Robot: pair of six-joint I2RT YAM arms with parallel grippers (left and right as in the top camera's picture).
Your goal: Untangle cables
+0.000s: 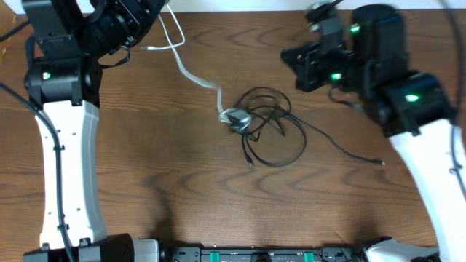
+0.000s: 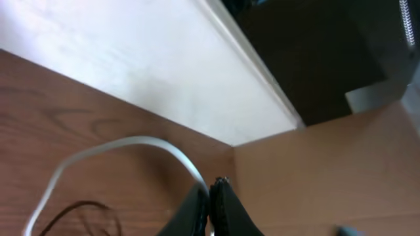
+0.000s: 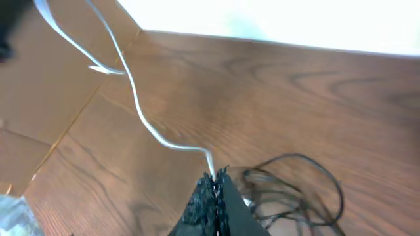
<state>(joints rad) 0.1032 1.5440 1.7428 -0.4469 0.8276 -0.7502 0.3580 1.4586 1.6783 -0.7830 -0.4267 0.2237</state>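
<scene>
Cables (image 1: 271, 125) lie knotted at the middle of the desk (image 1: 145, 167), seen from overhead. The black loops are bunched together, and one black strand trails right to a small plug (image 1: 379, 162) lying apart from the heap. The white cable (image 1: 191, 75) runs out of the knot's left side toward the far left corner, where it lifts off the desk to the left tool (image 2: 211, 200). In the left wrist view we see that tool's fingers pressed together, with the white cable arcing in to their tips and pinched there. The right tool (image 3: 214, 193) hangs above the desk to the right of the knot, well apart from it. Its fingers are closed tight, with nothing between them that we can make out.
</scene>
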